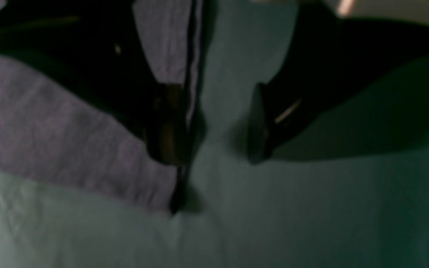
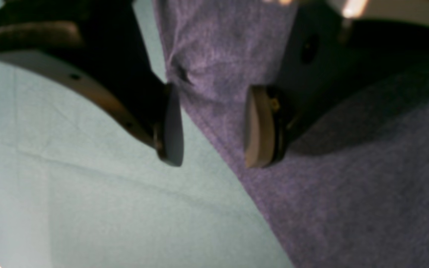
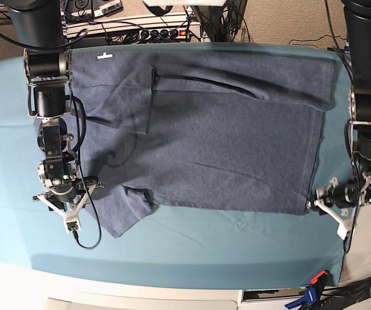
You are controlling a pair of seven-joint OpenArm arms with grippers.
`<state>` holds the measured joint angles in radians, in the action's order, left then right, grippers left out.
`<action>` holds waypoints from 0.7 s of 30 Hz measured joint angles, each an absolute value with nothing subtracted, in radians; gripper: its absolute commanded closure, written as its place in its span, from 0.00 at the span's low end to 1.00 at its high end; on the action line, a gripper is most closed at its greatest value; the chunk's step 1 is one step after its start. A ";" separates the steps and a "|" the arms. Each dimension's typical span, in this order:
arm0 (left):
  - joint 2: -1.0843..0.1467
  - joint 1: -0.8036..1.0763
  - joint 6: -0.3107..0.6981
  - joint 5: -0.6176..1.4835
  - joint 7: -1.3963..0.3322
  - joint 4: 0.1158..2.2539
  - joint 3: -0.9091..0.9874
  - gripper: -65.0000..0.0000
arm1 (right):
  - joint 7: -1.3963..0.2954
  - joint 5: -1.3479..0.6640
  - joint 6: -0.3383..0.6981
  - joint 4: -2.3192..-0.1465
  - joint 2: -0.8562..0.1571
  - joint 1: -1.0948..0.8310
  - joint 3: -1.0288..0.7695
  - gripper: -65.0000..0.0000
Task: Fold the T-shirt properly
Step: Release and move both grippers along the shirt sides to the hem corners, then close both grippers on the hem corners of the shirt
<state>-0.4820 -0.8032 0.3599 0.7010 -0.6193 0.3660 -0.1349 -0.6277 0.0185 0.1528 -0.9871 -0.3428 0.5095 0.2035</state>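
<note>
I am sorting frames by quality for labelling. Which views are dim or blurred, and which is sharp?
Left wrist: dark and soft, T-shirt hem smeared, left gripper nearly black. Right wrist: brighter but soft, right gripper shadowing the cloth. Base: evenly lit and sharp.

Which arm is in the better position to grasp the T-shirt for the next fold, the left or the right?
Probably the right. Its open hand straddles the T-shirt at the sleeve edge, one finger over fabric. The left hand, also open, hovers mostly over the teal cloth beside the hem corner.
</note>
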 measured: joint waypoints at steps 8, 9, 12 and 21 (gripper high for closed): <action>-0.474 -0.757 0.386 0.746 -0.593 0.371 -0.044 0.56 | -0.627 0.019 0.150 -0.987 -0.343 0.509 0.203 0.58; -0.468 -0.757 0.386 0.746 -0.594 0.371 -0.038 0.56 | -0.627 0.019 0.150 -0.987 -0.343 0.509 0.203 0.58; -0.444 -0.758 0.386 0.746 -0.592 0.371 -0.036 0.56 | -0.627 0.019 0.150 -0.987 -0.343 0.509 0.203 0.58; -0.396 -0.760 0.394 0.753 -0.589 0.373 -0.035 0.56 | -0.625 0.019 0.150 -0.987 -0.343 0.509 0.203 0.58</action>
<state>-0.3958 -0.7601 0.3943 0.7532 -0.5888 0.3729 -0.0349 -0.6247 0.0185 0.1497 -0.9871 -0.3428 0.5095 0.2031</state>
